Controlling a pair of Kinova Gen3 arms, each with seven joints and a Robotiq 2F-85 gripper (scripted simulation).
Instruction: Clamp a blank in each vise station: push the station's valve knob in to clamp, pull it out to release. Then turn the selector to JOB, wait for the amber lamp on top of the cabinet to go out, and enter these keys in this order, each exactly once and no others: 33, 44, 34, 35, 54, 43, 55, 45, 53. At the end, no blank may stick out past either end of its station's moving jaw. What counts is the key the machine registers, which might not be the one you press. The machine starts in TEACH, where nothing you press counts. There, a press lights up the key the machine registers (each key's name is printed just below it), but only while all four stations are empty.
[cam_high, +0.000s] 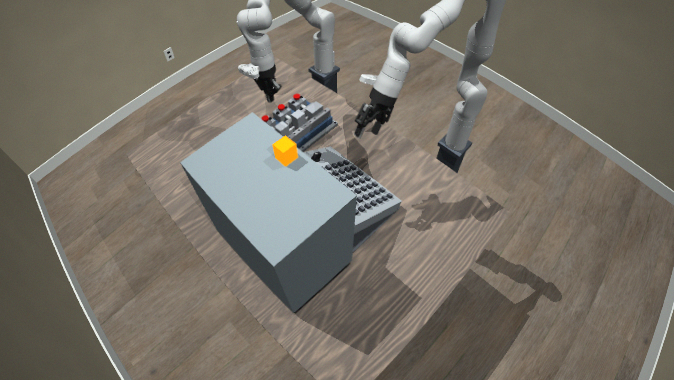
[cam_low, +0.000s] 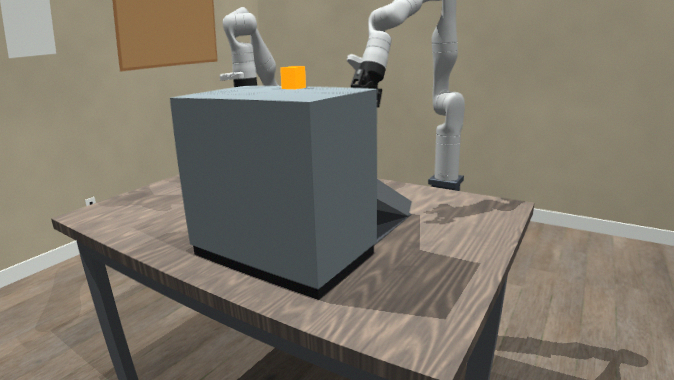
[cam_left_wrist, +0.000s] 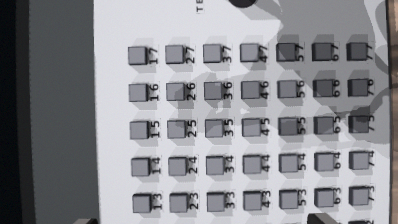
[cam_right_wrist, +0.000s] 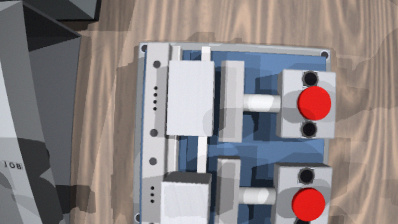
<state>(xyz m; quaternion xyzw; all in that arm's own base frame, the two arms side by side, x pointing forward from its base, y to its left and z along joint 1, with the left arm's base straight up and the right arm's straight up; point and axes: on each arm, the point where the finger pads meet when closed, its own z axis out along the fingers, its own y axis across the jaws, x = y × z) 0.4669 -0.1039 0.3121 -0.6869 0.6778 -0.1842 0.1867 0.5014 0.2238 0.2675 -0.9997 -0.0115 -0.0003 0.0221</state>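
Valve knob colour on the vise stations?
The valve knobs are plain red; best seen in the right wrist view.

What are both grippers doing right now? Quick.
Left gripper: open, nothing held, above the keypad.
Right gripper: open, nothing held, near the vise stations.
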